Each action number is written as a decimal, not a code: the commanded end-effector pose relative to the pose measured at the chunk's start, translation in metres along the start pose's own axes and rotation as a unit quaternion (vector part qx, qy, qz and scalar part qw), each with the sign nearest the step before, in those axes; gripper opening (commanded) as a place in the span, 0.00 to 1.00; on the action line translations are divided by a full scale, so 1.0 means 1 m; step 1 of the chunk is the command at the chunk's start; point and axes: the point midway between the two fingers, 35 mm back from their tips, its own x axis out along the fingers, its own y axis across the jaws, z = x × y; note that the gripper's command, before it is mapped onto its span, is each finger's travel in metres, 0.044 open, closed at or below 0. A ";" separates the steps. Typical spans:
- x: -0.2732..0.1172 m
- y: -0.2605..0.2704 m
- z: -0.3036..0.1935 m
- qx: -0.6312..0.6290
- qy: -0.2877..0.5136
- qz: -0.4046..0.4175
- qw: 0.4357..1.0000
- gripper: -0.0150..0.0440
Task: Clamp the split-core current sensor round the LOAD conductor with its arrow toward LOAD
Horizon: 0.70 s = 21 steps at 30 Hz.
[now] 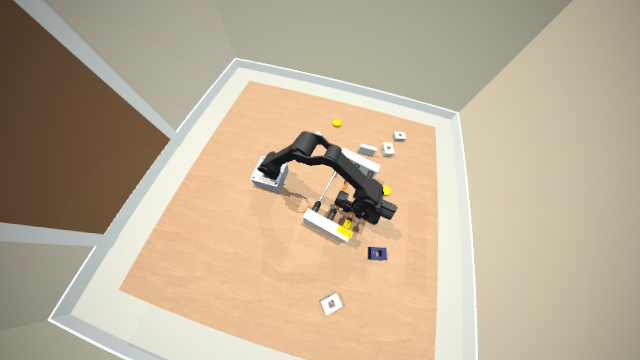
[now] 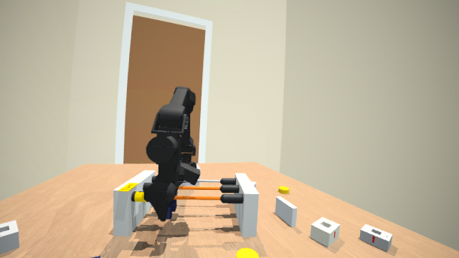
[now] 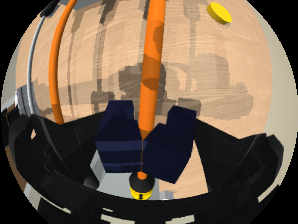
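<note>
The dark blue split-core sensor (image 2: 173,208) (image 3: 120,147) has its two halves on either side of the outer orange conductor (image 2: 206,198) (image 3: 155,30). In the wrist view the halves touch at one place and spread apart in a V, so it looks partly open. My gripper (image 1: 353,209) (image 2: 163,211) (image 3: 151,119) is open around the sensor, fingers wide apart. The conductor's end has a yellow band (image 1: 347,223) (image 2: 140,196) (image 3: 141,193), next to the yellow label (image 1: 345,231) (image 2: 128,187) on the support block. Its lettering is unreadable. The sensor's arrow and latch are not visible.
Another orange conductor (image 3: 56,70) and a grey one (image 3: 31,65) run alongside between two white blocks (image 1: 322,223) (image 2: 247,211). A second dark blue sensor body (image 1: 377,253) and a white one (image 1: 325,301) lie outside. White pieces (image 2: 324,232) (image 2: 376,237), a plate (image 2: 285,211) and yellow discs (image 1: 336,123) (image 3: 219,13) stand nearby.
</note>
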 end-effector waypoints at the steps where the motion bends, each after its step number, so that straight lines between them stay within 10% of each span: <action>1: 0.000 0.001 0.000 0.000 0.000 0.002 1.000 0.25; 21: -0.019 0.000 0.000 -0.001 0.000 0.003 1.000 0.25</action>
